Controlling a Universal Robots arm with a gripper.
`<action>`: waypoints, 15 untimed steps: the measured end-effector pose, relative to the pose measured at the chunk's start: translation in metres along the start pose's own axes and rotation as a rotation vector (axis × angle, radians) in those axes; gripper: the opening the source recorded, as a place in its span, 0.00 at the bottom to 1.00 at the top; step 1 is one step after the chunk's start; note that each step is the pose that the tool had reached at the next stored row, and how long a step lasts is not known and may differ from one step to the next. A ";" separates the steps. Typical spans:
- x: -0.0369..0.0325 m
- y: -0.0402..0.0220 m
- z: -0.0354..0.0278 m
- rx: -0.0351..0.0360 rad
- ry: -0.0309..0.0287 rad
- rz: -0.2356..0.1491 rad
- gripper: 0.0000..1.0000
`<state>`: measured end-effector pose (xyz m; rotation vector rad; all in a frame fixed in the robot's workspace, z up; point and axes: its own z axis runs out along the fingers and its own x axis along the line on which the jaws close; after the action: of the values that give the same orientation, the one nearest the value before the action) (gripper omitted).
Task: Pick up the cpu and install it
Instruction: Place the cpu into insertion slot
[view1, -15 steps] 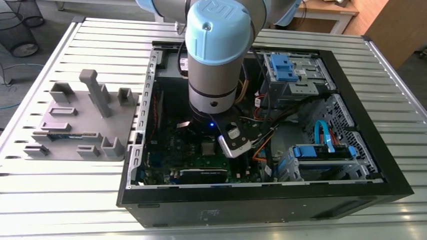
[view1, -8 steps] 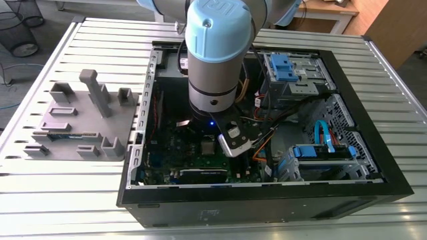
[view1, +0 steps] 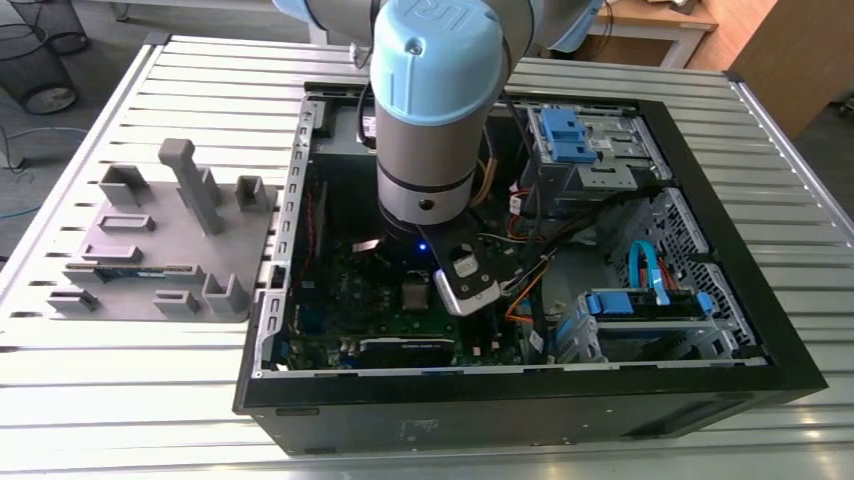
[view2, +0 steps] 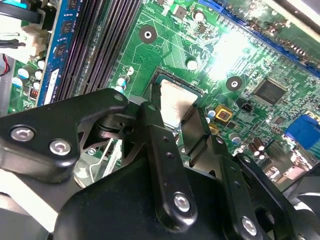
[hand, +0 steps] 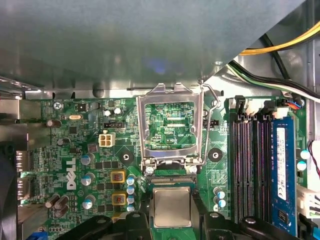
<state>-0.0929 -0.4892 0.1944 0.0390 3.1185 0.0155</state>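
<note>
- cpu (hand: 171, 209): small flat square with a dull silver top and a thin dark rim.
- It sits over the socket on the green motherboard (hand: 75, 150), right beside the hinge of the raised silver load frame (hand: 170, 93). Can't tell if it's fully seated.
- pincer (view2: 174, 119) is clamped on it, one black finger (view2: 152, 120) on each of two opposite edges.
- Exterior view: arm (view1: 427, 120) reaches down into the open PC case (view1: 534, 388) on the counter (view1: 134, 410).
</note>
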 end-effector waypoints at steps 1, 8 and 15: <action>0.0000 0.0000 0.0005 0.0000 0.0000 0.000 0.42; -0.0009 0.0000 0.0009 -0.0005 0.0002 0.000 0.42; -0.0017 0.0000 0.0009 -0.0038 0.0005 0.000 0.42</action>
<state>-0.0911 -0.4893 0.1935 0.0390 3.1189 0.0214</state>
